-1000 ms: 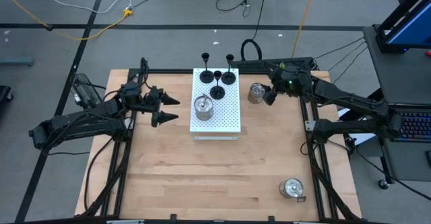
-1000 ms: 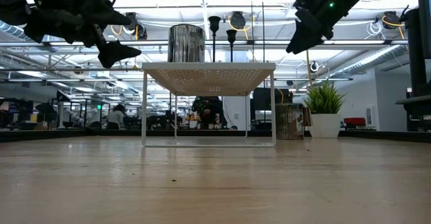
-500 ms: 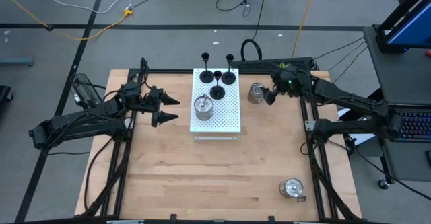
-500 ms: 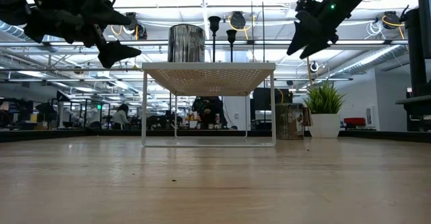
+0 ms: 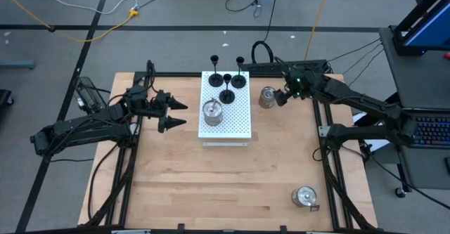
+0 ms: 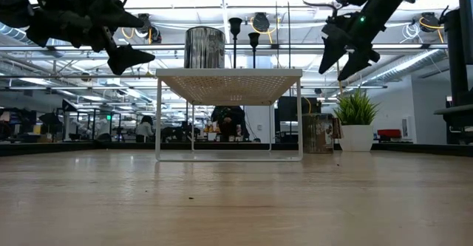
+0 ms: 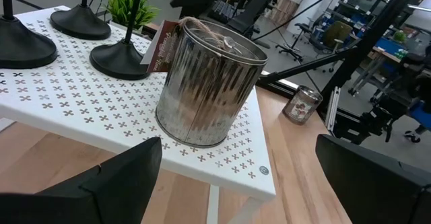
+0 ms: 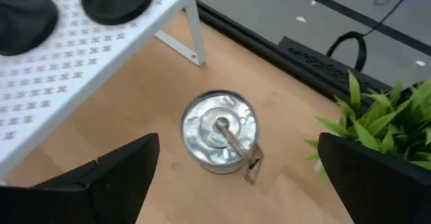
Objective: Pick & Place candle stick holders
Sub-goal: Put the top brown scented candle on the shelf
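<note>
Right gripper [image 5: 280,98] spread wide, poised above squat shiny silver-glass candle holder [image 5: 267,97] standing on wooden table [image 5: 211,185] just beside white perforated rectangular board [image 5: 239,125]; left gripper [image 5: 176,114] open, waiting by board's other side. Best lowered straight, fingers straddling holder evenly, clear of board leg. Compared with a second ago: jaws wider, wrist swung slightly.
</note>
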`<state>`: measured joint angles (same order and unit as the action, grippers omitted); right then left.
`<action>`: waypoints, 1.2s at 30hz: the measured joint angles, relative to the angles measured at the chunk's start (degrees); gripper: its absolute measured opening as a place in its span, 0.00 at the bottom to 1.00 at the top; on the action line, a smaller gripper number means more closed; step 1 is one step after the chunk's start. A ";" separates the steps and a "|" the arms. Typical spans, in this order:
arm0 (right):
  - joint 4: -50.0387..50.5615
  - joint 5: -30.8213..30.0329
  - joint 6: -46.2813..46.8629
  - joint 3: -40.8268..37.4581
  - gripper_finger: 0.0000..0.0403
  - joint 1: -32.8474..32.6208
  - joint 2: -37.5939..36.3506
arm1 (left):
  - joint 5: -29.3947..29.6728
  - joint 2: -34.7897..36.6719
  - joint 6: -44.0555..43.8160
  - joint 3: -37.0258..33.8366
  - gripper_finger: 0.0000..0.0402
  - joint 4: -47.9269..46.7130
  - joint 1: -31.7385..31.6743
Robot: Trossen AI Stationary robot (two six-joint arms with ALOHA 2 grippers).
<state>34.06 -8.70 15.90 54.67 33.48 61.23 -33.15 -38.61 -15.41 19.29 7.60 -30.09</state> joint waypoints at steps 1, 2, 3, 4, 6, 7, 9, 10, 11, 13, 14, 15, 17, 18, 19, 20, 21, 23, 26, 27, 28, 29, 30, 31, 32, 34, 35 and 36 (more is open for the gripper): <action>0.56 0.00 -0.38 1.04 0.99 0.22 1.02 | 0.00 0.00 -0.01 0.00 0.99 0.00 0.01; 1.55 -0.02 -0.92 2.50 0.99 0.38 2.14 | 0.00 0.00 -0.01 0.00 0.99 0.00 0.02; 3.15 -0.08 -1.73 4.28 0.99 0.61 3.44 | 0.00 0.00 -0.05 0.02 0.99 0.00 0.02; 5.04 -0.11 -2.53 6.25 0.99 0.77 4.87 | 0.00 0.01 -0.05 0.02 0.99 0.00 0.00; 9.00 -0.05 -3.48 10.53 0.99 1.45 8.04 | 0.00 0.00 -0.05 0.02 0.99 -0.02 0.02; 11.10 0.02 -3.73 12.54 0.99 1.86 9.67 | 0.00 0.02 -0.05 0.02 0.99 -0.02 0.00; 15.25 0.22 -4.52 16.14 0.99 2.72 12.76 | 0.00 0.00 0.09 0.02 0.99 -0.02 0.01; 16.86 1.07 -4.66 17.69 0.99 3.20 14.21 | 0.00 0.00 0.10 0.02 0.99 -0.02 0.02; 17.74 2.37 -4.76 18.91 0.99 3.79 15.58 | 0.00 0.02 0.08 0.02 0.99 -0.02 0.00; 18.45 5.61 -5.08 20.57 0.99 4.79 17.91 | 0.00 0.02 0.12 0.02 0.99 -0.04 0.00; 18.43 7.04 -5.57 20.94 0.99 5.28 18.81 | -0.04 0.00 0.15 0.02 0.99 -0.04 0.02; 18.21 8.50 -6.26 21.00 0.99 5.77 19.50 | -0.19 0.02 0.15 0.02 0.99 -0.04 0.00; 18.24 9.64 -7.32 21.03 0.99 6.52 20.83 | -0.32 0.00 0.18 0.02 0.99 -0.04 0.01; 18.37 10.19 -7.72 21.05 0.99 6.98 21.47 | -0.36 0.01 0.18 0.02 0.99 -0.05 0.02; 18.61 10.40 -8.10 21.05 0.99 7.37 22.15 | -0.37 0.02 0.20 0.02 0.99 -0.04 0.02; 18.78 10.43 -8.44 21.05 0.99 7.68 22.68 | -0.37 0.01 0.22 0.02 0.99 -0.05 0.00; 18.69 10.45 -8.98 21.05 0.99 7.96 23.17 | -0.37 0.02 0.23 0.02 0.99 -0.04 0.00; 18.23 10.44 -10.08 21.07 0.99 8.42 24.09 | -0.42 0.02 0.23 0.02 0.99 -0.07 0.02; 18.48 10.48 -12.56 21.07 0.99 8.96 25.45 | -0.42 0.00 0.23 0.02 0.99 -0.07 0.02; 18.49 10.46 -13.66 21.07 0.99 9.05 25.80 | -0.44 0.02 0.23 0.02 0.99 -0.07 0.02; 18.47 10.50 -14.70 21.07 0.99 9.15 25.98 | -0.44 0.01 0.19 0.02 0.99 -0.07 0.00; 18.47 10.50 -15.53 21.08 0.99 9.31 26.18 | -0.44 0.01 0.11 0.02 0.99 -0.07 0.01; 18.48 10.52 -16.40 21.09 0.99 9.48 26.40 | -0.44 0.00 0.08 0.02 0.99 -0.07 0.02; 18.38 10.51 -17.29 21.08 0.99 9.58 26.62 | -0.44 0.00 0.06 0.02 0.99 -0.07 0.00; 18.36 10.51 -18.23 21.07 0.99 9.59 26.73 | -0.44 0.02 0.06 0.02 0.99 -0.07 0.00; 18.32 10.48 -20.31 21.07 0.99 9.65 26.71 | -0.44 0.02 -0.10 0.02 0.99 -0.07 0.01; 18.03 10.49 -21.40 21.07 0.99 9.63 26.65 | -0.44 0.00 -0.14 0.02 0.99 -0.07 0.00; 17.73 10.52 -22.36 21.07 0.99 9.63 26.62 | -0.45 0.01 -0.16 0.02 0.99 -0.07 0.01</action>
<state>51.80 1.83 -6.46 75.75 43.11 87.86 -33.59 -38.60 -15.57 19.31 7.53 -30.08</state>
